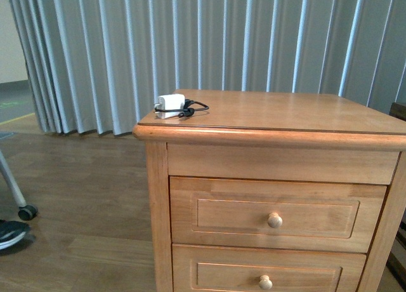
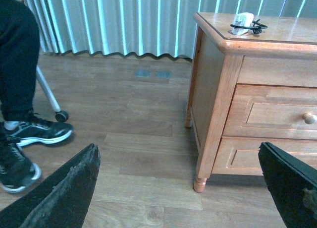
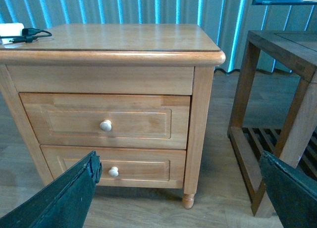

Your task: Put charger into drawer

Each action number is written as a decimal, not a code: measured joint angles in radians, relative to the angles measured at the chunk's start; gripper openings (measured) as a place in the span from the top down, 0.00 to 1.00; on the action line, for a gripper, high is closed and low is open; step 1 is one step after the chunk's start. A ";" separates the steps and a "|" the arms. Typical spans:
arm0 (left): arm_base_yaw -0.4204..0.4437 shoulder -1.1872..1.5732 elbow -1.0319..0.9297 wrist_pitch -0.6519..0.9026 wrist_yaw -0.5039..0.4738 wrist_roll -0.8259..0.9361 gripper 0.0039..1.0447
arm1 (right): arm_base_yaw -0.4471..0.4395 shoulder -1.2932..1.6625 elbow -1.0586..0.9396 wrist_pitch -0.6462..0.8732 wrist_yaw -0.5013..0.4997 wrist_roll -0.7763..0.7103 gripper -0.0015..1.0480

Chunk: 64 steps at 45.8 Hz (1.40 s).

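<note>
Your left fingers (image 2: 69, 193) are spread wide with nothing between them, over the wood floor (image 2: 138, 139) beside the cabinet (image 2: 210, 89). Your right fingers (image 3: 74, 193) are spread just as wide and empty, facing the cabinet's front. Both are well apart from the charger.

Ahead of you the drawer (image 1: 228, 216) is shut, its round pale knob (image 1: 275, 220) at the middle of the panel. The lower drawer (image 1: 222, 273) is closed beneath it.

On the counter (image 1: 285, 111) above, the charger (image 1: 171, 105) lies near the front left corner. Its white cube sits toward the left edge, and its black cable (image 1: 195, 106) is coiled just beside it.

Behind the cabinet hangs a pale pleated curtain (image 1: 222, 38).
</note>
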 joint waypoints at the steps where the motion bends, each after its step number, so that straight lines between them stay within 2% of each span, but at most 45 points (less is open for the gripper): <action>1: 0.000 0.000 0.000 0.000 0.000 0.000 0.06 | 0.000 0.000 0.000 0.000 0.000 0.000 0.08; 48: 0.000 0.000 0.000 0.000 0.000 0.000 0.06 | 0.000 0.000 0.000 0.000 0.000 0.000 0.08; 49: 0.000 0.000 0.000 0.000 0.000 0.000 0.06 | -0.007 0.005 0.001 -0.004 -0.030 -0.006 0.08; 53: 0.000 0.000 0.000 0.000 0.001 0.000 0.06 | -0.098 0.101 0.025 -0.048 -0.362 -0.131 0.08; 56: 0.000 0.000 0.000 0.000 0.000 0.000 0.06 | -0.093 0.176 0.025 -0.035 -0.512 -0.209 0.08; 59: 0.000 0.000 0.000 0.000 -0.001 0.000 0.06 | -0.056 0.236 0.025 0.010 -0.520 -0.249 0.08; 64: 0.000 0.000 0.000 0.000 -0.001 0.000 0.06 | 0.023 0.341 0.026 0.122 -0.427 -0.277 0.08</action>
